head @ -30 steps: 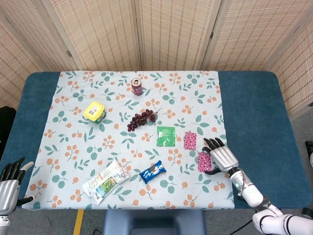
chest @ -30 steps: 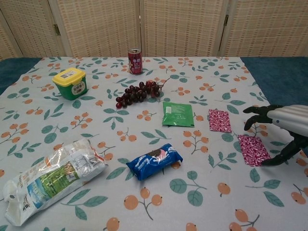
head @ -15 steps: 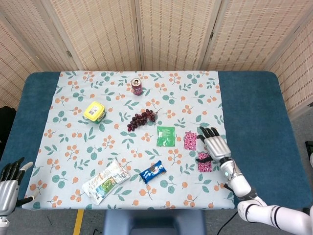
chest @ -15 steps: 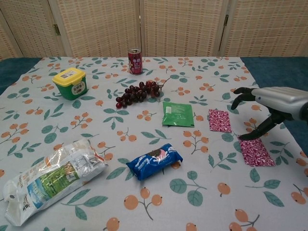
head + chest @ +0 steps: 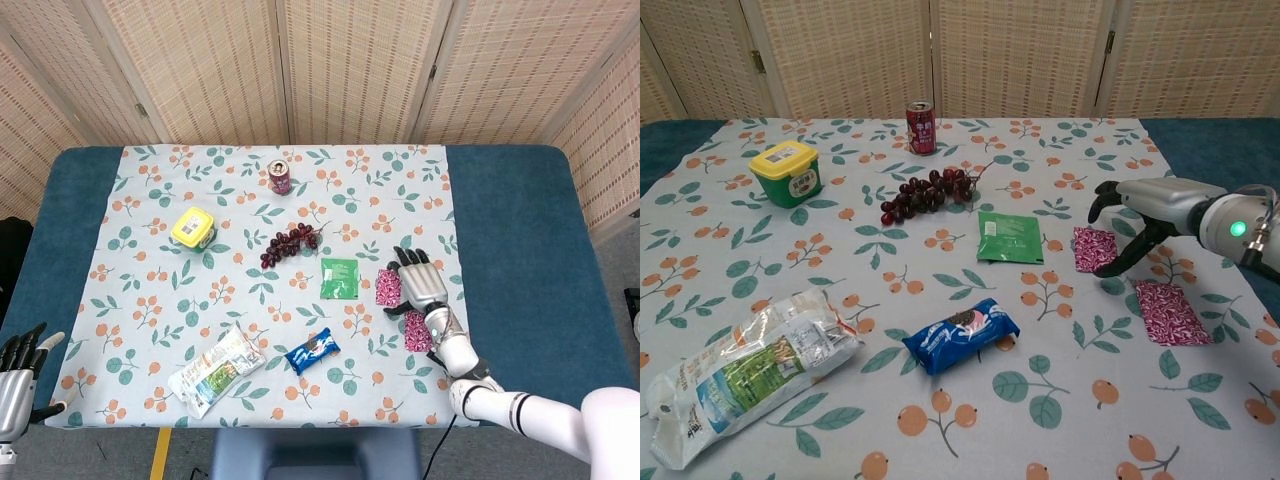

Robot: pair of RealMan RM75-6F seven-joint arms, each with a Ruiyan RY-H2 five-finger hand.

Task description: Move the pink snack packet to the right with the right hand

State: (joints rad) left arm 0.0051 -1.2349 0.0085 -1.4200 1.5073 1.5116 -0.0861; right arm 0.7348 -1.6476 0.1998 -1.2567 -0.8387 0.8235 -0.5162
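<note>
Two pink snack packets lie at the right of the floral cloth. The farther one (image 5: 387, 287) (image 5: 1094, 250) sits beside a green sachet (image 5: 340, 277). The nearer one (image 5: 418, 333) (image 5: 1170, 312) lies alone, closer to the front edge. My right hand (image 5: 420, 284) (image 5: 1143, 206) hovers with fingers spread over the right edge of the farther packet, its thumb pointing down near that packet's corner, and holds nothing. My left hand (image 5: 17, 372) hangs off the table's front left corner, fingers apart and empty.
A blue biscuit pack (image 5: 312, 351) and a large clear bag (image 5: 217, 368) lie near the front. Grapes (image 5: 290, 242), a red can (image 5: 280, 176) and a yellow-lidded tub (image 5: 193, 227) stand farther back. Bare blue table (image 5: 520, 250) shows to the right of the cloth.
My right hand has left the nearer pink packet and travelled left and away from me to the farther pink packet. Neither packet has moved, and the left hand is still.
</note>
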